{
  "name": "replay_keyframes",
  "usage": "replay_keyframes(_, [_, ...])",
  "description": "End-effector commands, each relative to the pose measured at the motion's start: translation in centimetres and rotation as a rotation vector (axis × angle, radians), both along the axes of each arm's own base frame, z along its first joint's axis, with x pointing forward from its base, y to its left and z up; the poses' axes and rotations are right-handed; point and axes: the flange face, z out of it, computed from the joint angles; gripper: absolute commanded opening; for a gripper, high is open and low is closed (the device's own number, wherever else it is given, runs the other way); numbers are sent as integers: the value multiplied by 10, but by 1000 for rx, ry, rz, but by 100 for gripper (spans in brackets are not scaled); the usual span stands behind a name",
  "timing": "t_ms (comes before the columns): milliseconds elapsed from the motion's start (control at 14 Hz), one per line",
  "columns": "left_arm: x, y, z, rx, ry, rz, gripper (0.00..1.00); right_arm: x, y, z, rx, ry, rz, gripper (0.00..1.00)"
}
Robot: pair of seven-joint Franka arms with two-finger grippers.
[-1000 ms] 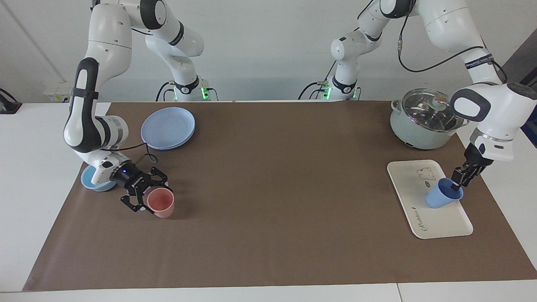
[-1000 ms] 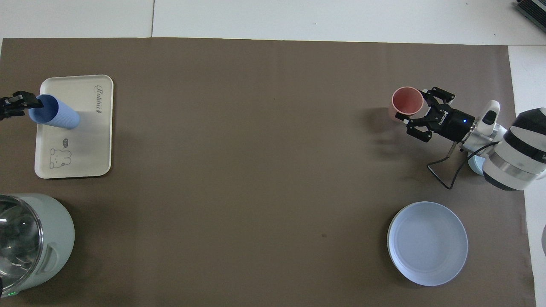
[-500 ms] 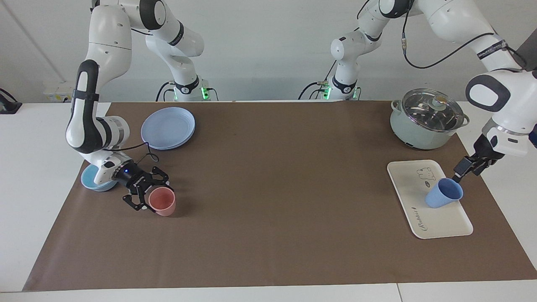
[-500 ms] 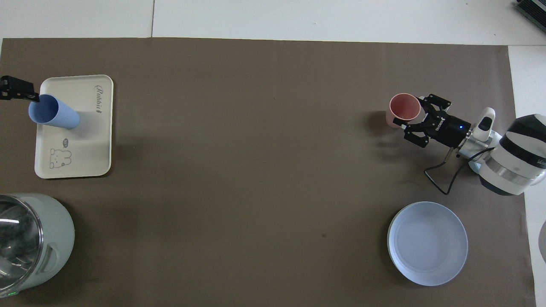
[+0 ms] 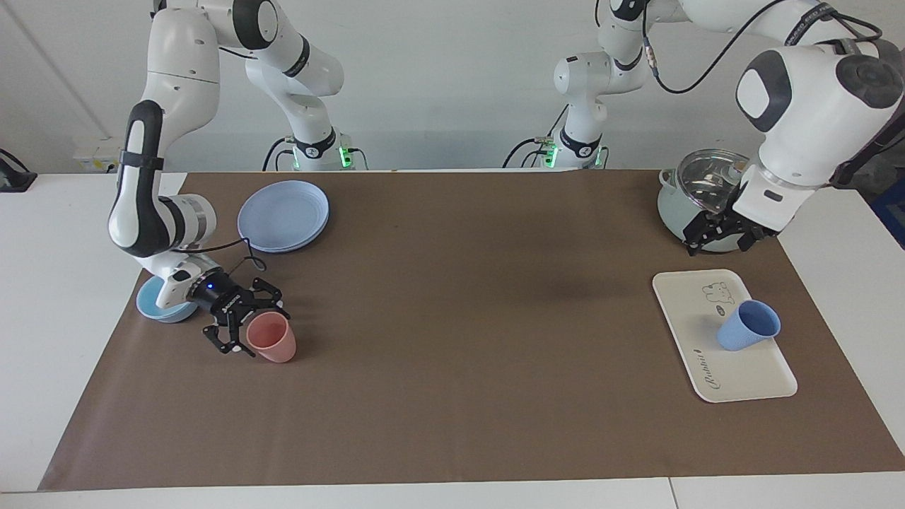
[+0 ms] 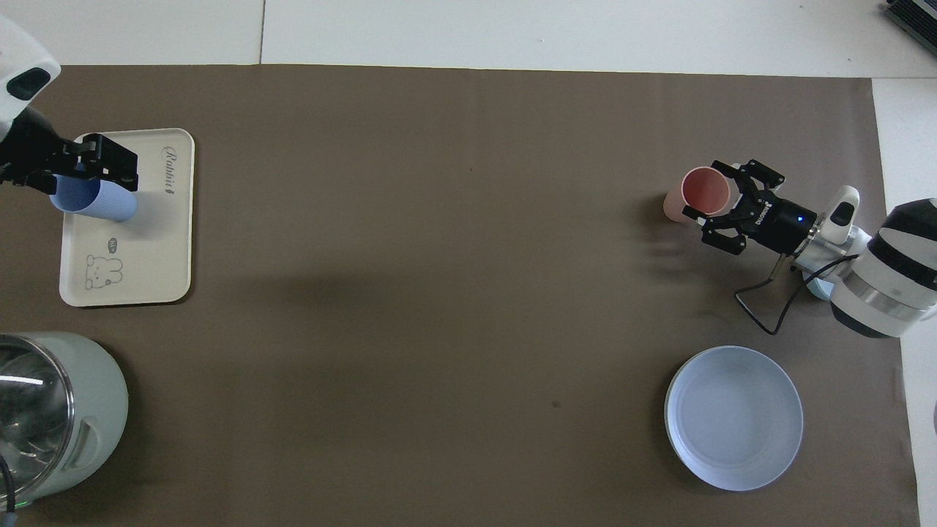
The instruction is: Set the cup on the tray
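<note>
From the facing view you look down from high across the table toward both arm bases, far enough back to take in the whole brown mat (image 5: 452, 367) from edge to edge. From the overhead view you look steeply down from above the robots' own end, nearer in, so the mat (image 6: 454, 241) fills the picture and its near corners are cut off. You get the same tabletop in both, turned half a turn: the tray (image 5: 735, 378) (image 6: 124, 285) at the left arm's end and the plates (image 5: 283, 212) (image 6: 734, 417) at the right arm's end swap sides.

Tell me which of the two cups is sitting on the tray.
The blue cup. It rests on the cream tray, free of both grippers. The pink cup stands on the brown mat between the right gripper's open fingers.
</note>
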Motion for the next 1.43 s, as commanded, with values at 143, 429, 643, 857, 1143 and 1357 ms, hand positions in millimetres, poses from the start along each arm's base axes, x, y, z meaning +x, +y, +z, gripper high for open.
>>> replay_keyframes(143, [-70, -22, 37, 5, 15, 18, 100, -4, -4, 21, 36, -58, 6, 100])
replay_keyframes(429, [-81, -21, 42, 6, 1, 6, 100, -2, -1, 80, 67, -6, -2, 100])
replay_keyframes(643, [-79, -23, 41, -27, -7, -3, 100, -11, -6, 156, -55, 177, -24, 100])
replay_keyframes(857, [-78, -22, 33, -66, -4, 3, 100, -12, 6, 211, -268, 335, 2, 100])
replay_keyframes(1143, [-81, -19, 25, -63, 22, 18, 100, -20, 77, 254, -580, 592, -128, 100])
replay_keyframes(1357, [-81, -20, 25, -63, 23, 18, 100, -24, 111, 264, -684, 726, -312, 100])
